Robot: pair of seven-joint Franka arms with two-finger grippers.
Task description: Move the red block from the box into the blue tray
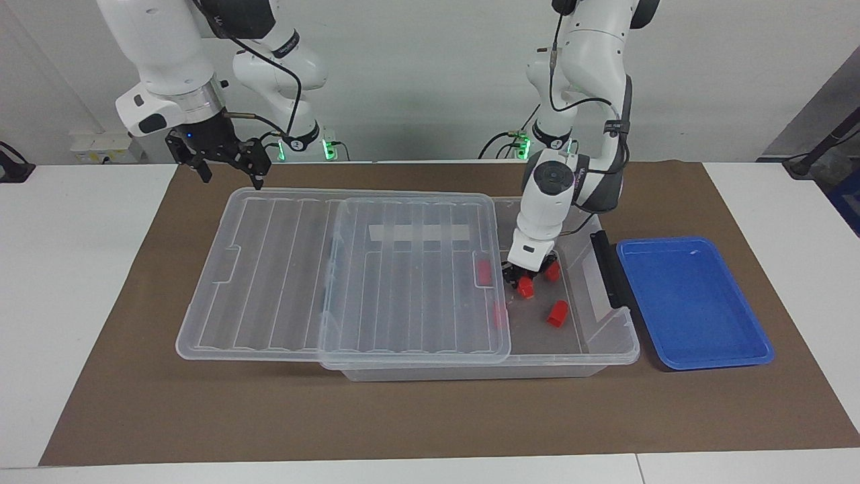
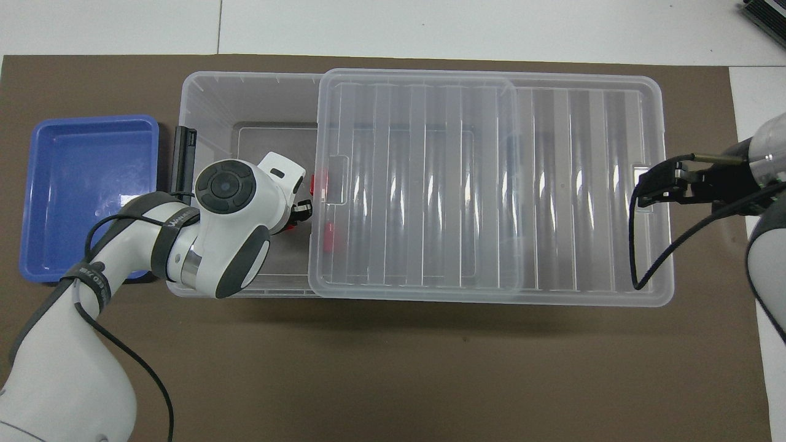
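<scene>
The clear box (image 1: 608, 343) lies along the middle of the brown mat. Its ribbed lid (image 1: 302, 269) is slid toward the right arm's end, so the box is open at the left arm's end. Three red blocks (image 1: 557, 313) lie in the open part, and two more show through the lid (image 1: 484, 272). My left gripper (image 1: 531, 277) is down inside the box, right at two of the blocks (image 1: 525, 288); its wrist hides them in the overhead view (image 2: 299, 212). The blue tray (image 1: 692, 302) stands empty beside the box's open end. My right gripper (image 1: 230, 176) waits, open, over the lid's edge.
A dark latch (image 1: 608, 269) stands on the box's end wall between the open part and the tray (image 2: 86, 196). The lid (image 2: 491, 184) overhangs the box toward the right arm's end. The brown mat (image 1: 430, 417) lies bare along the side farthest from the robots.
</scene>
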